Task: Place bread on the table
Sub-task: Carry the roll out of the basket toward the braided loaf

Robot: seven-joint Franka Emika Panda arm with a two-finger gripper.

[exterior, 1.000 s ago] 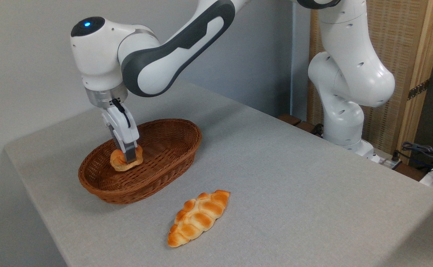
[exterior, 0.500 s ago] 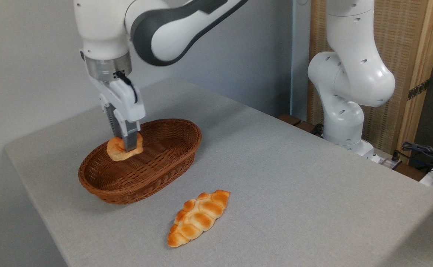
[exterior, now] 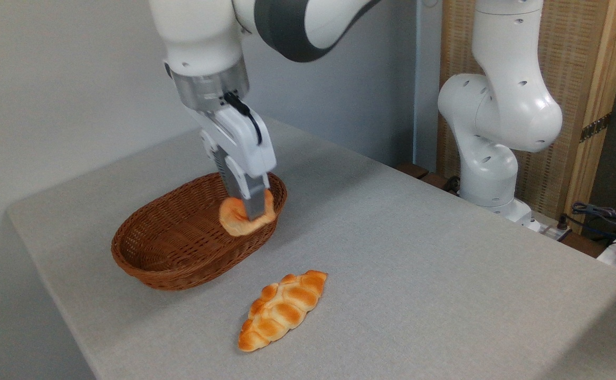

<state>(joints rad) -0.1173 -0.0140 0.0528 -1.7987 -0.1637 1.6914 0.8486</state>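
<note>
Golden-orange bread (exterior: pixel 236 221) hangs clamped across its middle in the gripper (exterior: pixel 250 211), clear of the wicker basket (exterior: pixel 154 258) near its right end, above the table (exterior: pixel 418 253). The bun bows around the fingers, so it appears soft and light; a light central grip probably suffices.

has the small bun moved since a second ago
Yes. The small bun, clamped in the gripper, has risen and gone right: from low inside the basket to above its right rim.
</note>
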